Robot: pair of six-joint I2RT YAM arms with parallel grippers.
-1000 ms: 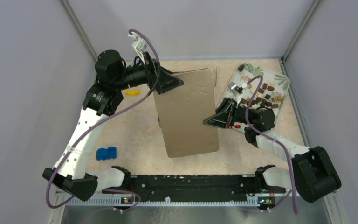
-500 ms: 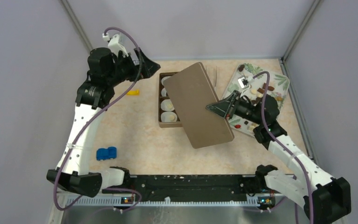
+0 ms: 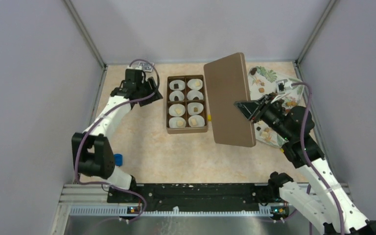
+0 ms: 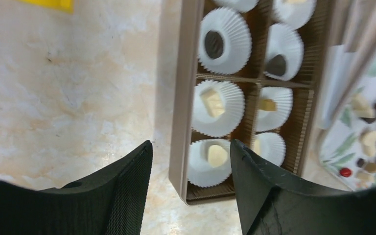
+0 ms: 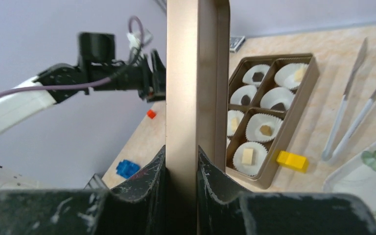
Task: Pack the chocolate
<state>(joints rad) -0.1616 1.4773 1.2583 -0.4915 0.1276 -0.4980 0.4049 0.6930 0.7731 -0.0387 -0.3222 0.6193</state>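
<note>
Eight white paper cups [image 4: 235, 34] sit in the open brown cardboard box [image 4: 178, 107], centre of the top view. Each seems to hold one small chocolate piece [image 4: 212, 102], though they are too small there to be sure. More loose pieces [image 3: 263, 89] lie on the leaf-patterned tray [image 3: 269, 74], upper right. The flat brown rectangular lid [image 3: 230, 98] stands just right of the box, its edge pinched by the right gripper [image 5: 181, 156]. At upper left the left gripper [image 4: 191, 147] is empty, fingers spread. Step: lid handling. Next, probably: square the lid over the box and lower it level.

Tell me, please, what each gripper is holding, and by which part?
The right gripper is shut on the flat brown rectangular box lid, pinching the middle of one long edge. The left gripper is open and holds nothing.
</note>
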